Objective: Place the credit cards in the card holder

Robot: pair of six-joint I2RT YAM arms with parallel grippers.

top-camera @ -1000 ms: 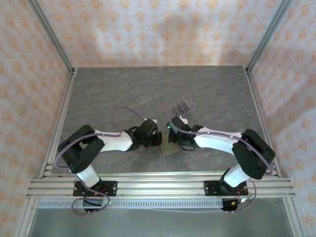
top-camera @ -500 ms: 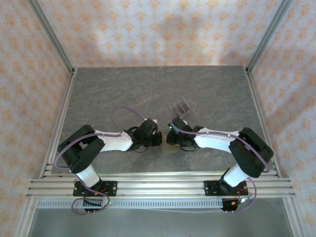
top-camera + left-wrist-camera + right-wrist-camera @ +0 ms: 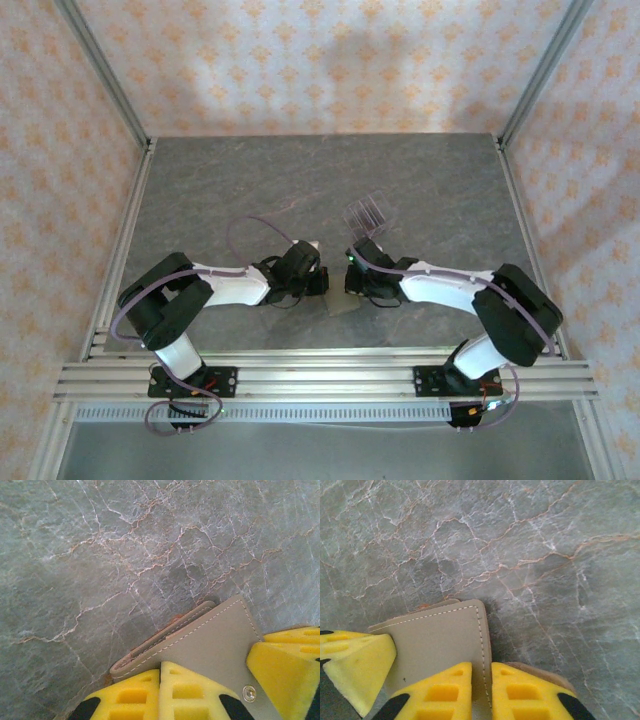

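card holder (image 3: 215, 645): left edge at left tool pads (image 3: 135, 695); credit cards (image 3: 176, 616): only a reddish sliver shows

The top camera looks down from behind over the whole table (image 3: 250, 180), while both wrist cameras face down, close above one card holder (image 3: 210, 640).
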